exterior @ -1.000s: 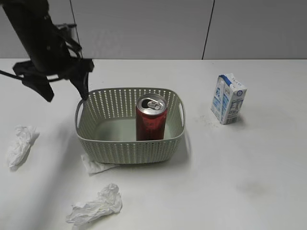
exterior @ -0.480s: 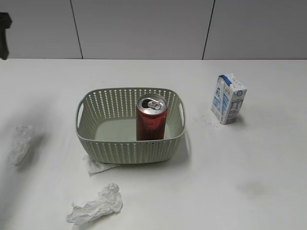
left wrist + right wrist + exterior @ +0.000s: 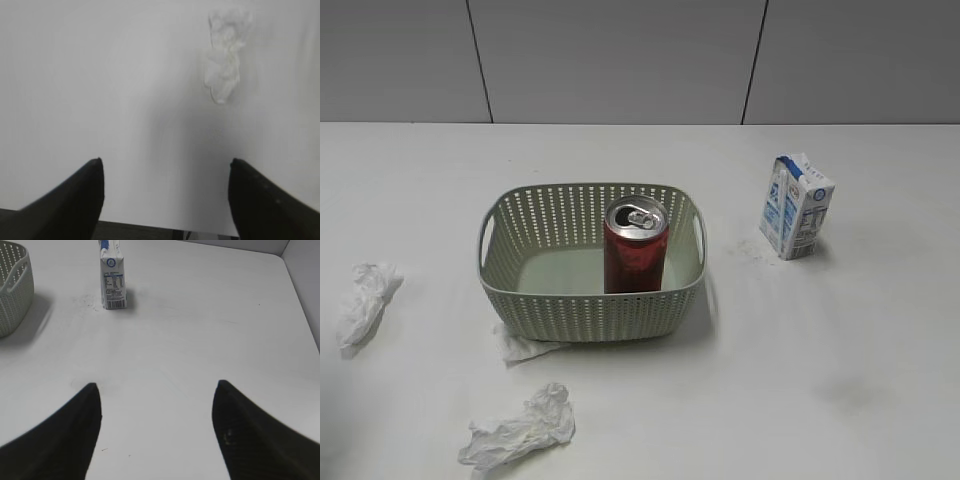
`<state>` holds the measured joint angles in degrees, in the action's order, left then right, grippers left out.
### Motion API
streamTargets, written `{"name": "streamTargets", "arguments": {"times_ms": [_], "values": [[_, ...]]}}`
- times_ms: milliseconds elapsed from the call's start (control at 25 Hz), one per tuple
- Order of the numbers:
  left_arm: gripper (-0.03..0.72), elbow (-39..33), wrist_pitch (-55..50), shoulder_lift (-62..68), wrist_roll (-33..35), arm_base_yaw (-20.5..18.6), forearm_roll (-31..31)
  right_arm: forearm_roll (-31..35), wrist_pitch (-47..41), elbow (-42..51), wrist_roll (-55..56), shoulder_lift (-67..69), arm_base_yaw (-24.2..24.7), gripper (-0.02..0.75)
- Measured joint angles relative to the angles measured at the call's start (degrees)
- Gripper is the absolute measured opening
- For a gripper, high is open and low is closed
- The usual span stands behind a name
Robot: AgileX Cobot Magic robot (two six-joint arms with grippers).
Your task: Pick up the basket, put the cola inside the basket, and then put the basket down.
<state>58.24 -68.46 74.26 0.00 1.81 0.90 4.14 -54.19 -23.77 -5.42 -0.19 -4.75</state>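
The left arm has left the exterior view, both the left claw (image 3: 165, 200) and right claw (image 3: 156, 432) released and empty, while the stiff, light basket (image 3: 590, 300), best gripped at its handle cut-outs, sits mid-tabletop (image 3: 840, 400) holding the upright cola (image 3: 636, 250).

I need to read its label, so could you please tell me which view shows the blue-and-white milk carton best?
The right wrist view: the blue-and-white milk carton faces it, barcode panel visible. The exterior view shows it angled; the left wrist view misses it.

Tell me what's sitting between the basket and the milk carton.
Nothing: in the exterior view, only bare table separates the basket from the milk carton.
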Motion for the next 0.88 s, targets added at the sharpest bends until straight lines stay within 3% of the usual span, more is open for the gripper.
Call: {"name": "streamTargets", "arguments": {"times_ms": [160,480,880], "values": [[0.579,-11.32,3.30,-10.73,0.00,0.00,0.35,0.00,0.00,0.00,0.00,0.00,0.00,0.526],[0.570,-27.48,7.79,-32.01,0.00,0.00,0.90,0.00,0.00,0.00,0.00,0.00,0.00,0.526],[0.555,-28.91,8.78,-55.37,0.00,0.00,1.79,0.05,0.07,0.00,0.00,0.00,0.00,0.526]]}}
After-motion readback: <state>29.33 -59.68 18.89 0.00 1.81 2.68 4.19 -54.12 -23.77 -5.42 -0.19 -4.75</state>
